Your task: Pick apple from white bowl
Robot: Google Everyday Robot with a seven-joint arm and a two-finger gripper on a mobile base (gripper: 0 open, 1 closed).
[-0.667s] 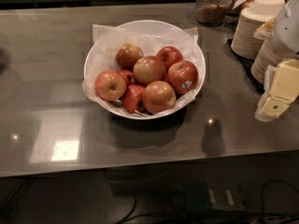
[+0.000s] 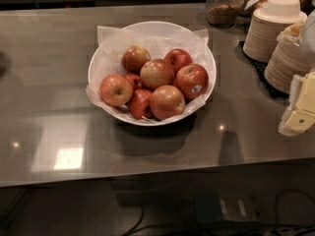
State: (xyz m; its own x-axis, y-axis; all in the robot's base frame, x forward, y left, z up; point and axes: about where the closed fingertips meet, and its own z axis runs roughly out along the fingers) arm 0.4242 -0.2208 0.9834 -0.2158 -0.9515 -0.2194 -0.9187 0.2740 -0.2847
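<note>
The white bowl [image 2: 106, 58], wide and lined with crinkled white paper, stands on the grey counter at centre. It holds several apples. The deep-red apple [image 2: 191, 78] with a small white sticker lies at the bowl's right side, touching a paler apple [image 2: 167, 101] in front of it. A smaller plain red apple [image 2: 178, 59] sits behind it. My gripper [image 2: 301, 107], cream-coloured, shows partly at the right edge of the camera view, well to the right of the bowl and holding nothing that I can see.
Two stacks of cream paper bowls [image 2: 275, 31] stand at the back right, close behind the gripper. A glass jar of grains [image 2: 224, 6] stands behind the bowl. The counter's front edge [image 2: 147, 173] runs across below the bowl.
The gripper has shifted slightly down and to the right at the frame edge. The bowl and apples have not moved.
</note>
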